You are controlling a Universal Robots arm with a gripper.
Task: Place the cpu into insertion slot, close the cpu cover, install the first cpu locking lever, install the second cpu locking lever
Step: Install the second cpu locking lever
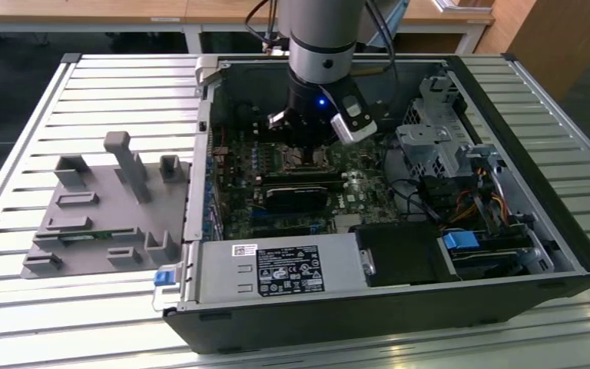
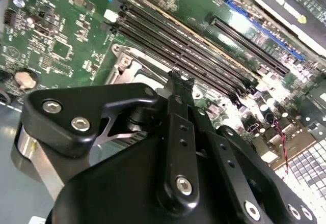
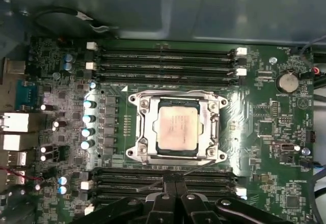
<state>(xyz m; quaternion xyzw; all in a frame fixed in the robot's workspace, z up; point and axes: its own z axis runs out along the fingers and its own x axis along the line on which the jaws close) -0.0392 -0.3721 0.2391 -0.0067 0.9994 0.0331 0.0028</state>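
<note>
PC case [image 1: 500, 254] lies open on the slatted table [image 1: 28, 77], arm down inside over the green board [image 3: 265, 107]. cpu [image 3: 177, 128] already sits in the insertion slot [image 3: 153, 150] mid-board, cpu cover [image 3: 211, 127] framing it. gripper [image 3: 174, 186] hovers at the cover's edge, fingers pinched together, holding nothing. Levers: press straight, don't skid onto RAM slots. Can't make out lever latch state

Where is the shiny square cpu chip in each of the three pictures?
Exterior view: the cpu sits on the green board, just under the gripper.
First wrist view: mid-picture, inside the cpu cover.
Second wrist view: I can't make it out.
Shared landmark: the long black slots beside the socket.
</note>
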